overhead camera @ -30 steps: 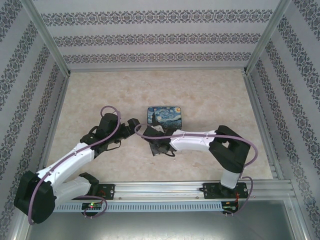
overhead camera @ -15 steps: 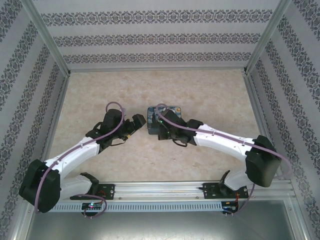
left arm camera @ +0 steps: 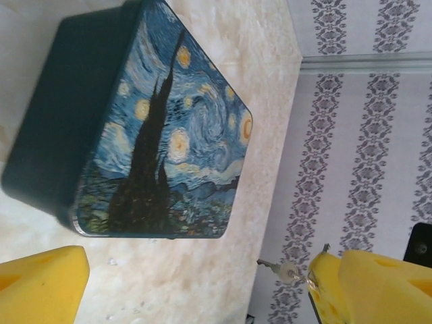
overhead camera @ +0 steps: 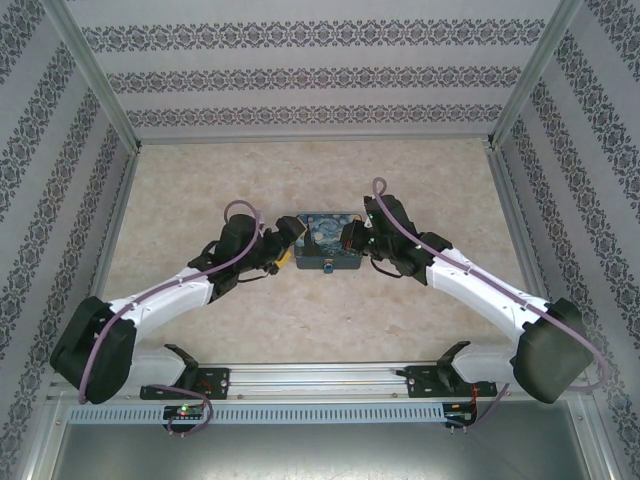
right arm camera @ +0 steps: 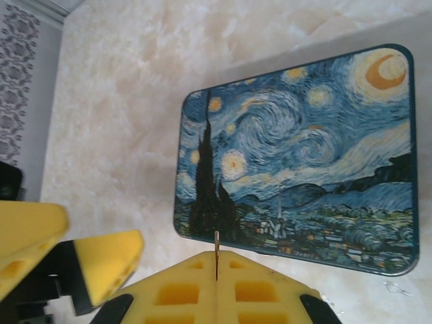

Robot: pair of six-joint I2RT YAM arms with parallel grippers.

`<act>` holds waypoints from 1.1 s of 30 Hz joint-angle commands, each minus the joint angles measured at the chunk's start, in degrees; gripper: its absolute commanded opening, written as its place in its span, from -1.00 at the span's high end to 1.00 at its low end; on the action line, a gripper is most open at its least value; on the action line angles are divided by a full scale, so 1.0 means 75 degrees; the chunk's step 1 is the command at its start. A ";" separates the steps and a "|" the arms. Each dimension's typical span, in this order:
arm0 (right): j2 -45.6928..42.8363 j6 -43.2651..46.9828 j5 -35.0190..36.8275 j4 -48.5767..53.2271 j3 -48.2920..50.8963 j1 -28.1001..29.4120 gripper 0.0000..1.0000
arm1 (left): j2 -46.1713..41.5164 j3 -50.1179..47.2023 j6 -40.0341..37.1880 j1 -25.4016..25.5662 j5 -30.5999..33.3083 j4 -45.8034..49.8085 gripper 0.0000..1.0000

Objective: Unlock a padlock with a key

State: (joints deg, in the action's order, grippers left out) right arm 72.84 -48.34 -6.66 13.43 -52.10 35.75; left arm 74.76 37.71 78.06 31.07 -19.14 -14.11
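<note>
In the right wrist view my right gripper (right arm camera: 217, 260) is shut on the key (right arm camera: 217, 244), a thin sliver sticking out between the yellow pads toward the painted tin (right arm camera: 297, 155). From the left wrist the same key (left arm camera: 283, 270) shows as a small silvery piece beside yellow pads. Wide open with nothing between its fingers, my left gripper (left arm camera: 196, 287) hangs just off the tin's corner (left arm camera: 155, 135). Seen from above, the left gripper (overhead camera: 284, 250) and the right gripper (overhead camera: 350, 240) flank the tin (overhead camera: 326, 236). A tiny teal speck (overhead camera: 328, 267) at the tin's near edge may be the padlock; it is too small to be sure.
The marble-look tabletop (overhead camera: 420, 180) is bounded by patterned walls (overhead camera: 300, 75) and metal frame rails (overhead camera: 115, 200). My left gripper's yellow fingers (right arm camera: 101, 266) show at the lower left of the right wrist view, close to the right gripper.
The right arm swung from in front of the tin round to its right side, still shut. The left arm reached forward to the tin's left edge.
</note>
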 commanded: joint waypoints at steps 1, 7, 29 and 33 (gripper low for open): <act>-0.0149 -0.0401 -0.0157 -0.0403 0.0025 -0.0082 1.00 | 0.0331 0.0407 0.1139 0.0223 0.0074 -0.1078 -0.85; -0.0113 -0.0741 0.0065 -0.0818 -0.0016 -0.0093 1.00 | 0.1554 0.0418 0.3163 0.0512 0.0101 -0.3180 -0.62; -0.0099 -0.1899 0.1203 -0.1662 0.0267 0.0093 1.00 | 0.3095 0.1052 0.5027 0.1154 0.0931 -0.5019 -0.27; -0.0034 -0.1954 0.1245 -0.1722 0.0267 0.0152 1.00 | 0.3155 0.1055 0.5096 0.1200 0.0934 -0.5187 -0.27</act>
State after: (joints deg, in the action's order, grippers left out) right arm 71.90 -61.84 0.97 2.55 -50.81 36.14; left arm 97.69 44.66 114.37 39.03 -13.21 -47.62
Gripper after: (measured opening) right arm 0.065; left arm 0.635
